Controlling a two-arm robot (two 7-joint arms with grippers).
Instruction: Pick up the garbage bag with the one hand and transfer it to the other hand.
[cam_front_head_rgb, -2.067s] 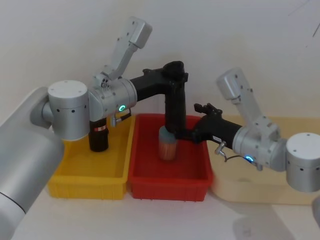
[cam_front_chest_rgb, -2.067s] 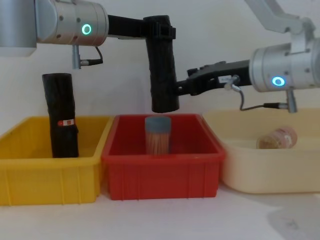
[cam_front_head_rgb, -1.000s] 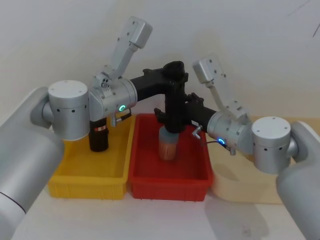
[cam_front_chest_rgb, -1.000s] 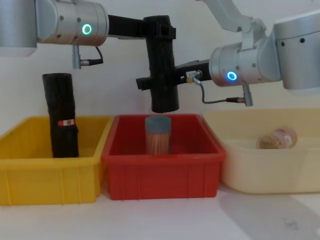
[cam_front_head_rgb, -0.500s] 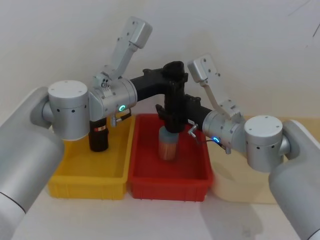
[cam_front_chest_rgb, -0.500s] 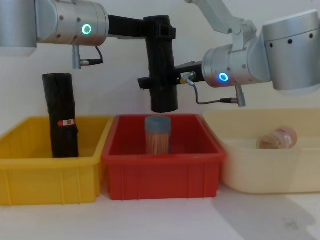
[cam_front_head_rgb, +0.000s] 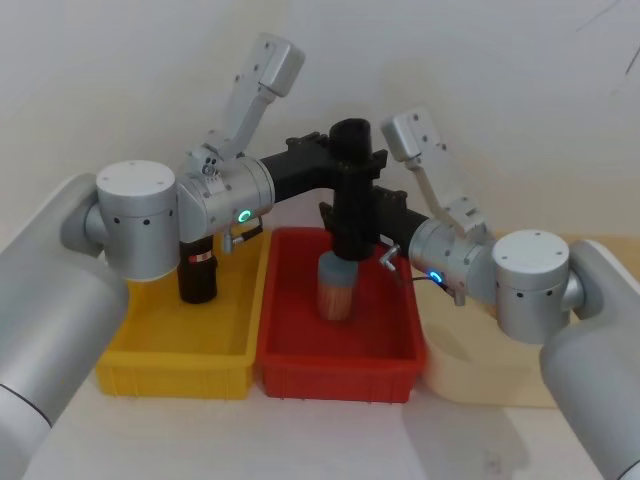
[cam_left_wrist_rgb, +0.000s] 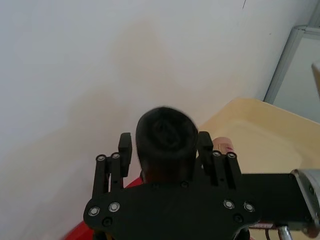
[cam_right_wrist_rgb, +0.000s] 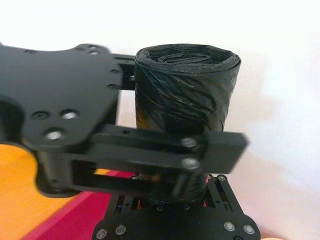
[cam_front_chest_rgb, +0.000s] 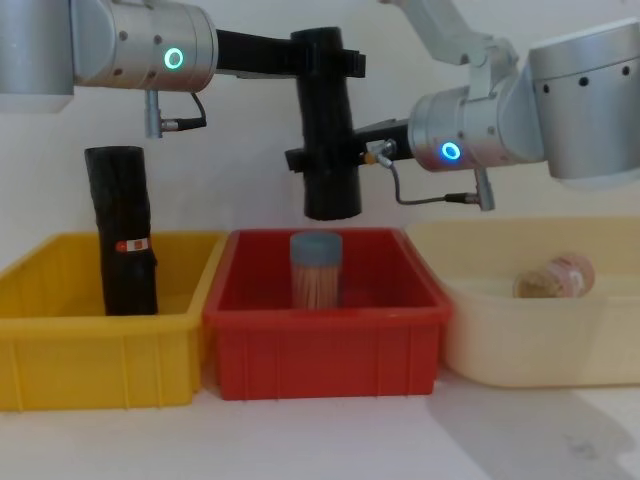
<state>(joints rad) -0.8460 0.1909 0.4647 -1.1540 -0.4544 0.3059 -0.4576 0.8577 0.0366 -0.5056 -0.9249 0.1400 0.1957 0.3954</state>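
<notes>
- The plain matte black tight roll of garbage bag (cam_front_chest_rgb: 328, 130) hangs upright in the air above the red plastic bin (cam_front_chest_rgb: 322, 340), long axis vertical, directly over a grey-capped jar of pale sticks (cam_front_chest_rgb: 315, 270).
- The left pincer (cam_front_chest_rgb: 330, 62), on the silver-grey wrist with the green ring, comes in level from the left at the roll's top end. In the left wrist view its fingers (cam_left_wrist_rgb: 124, 146) sit either side of the roll with a sliver of gap, so it looks to be letting go or only loosely around it.
- The right pincer (cam_front_chest_rgb: 325, 160), blue ring on its wrist, reaches in from the right and is clamped across the roll's lower half; the right wrist view shows its bar pressed against crinkled, glossy-wrapped plastic.
- Both pincers stack on one vertical axis, right below left: the handover hinges on the left opening to free the roll.
- A second black roll with a red-and-white sticker (cam_front_chest_rgb: 124, 232) stands in the yellow bin (cam_front_chest_rgb: 100, 345); leave that one be.
</notes>
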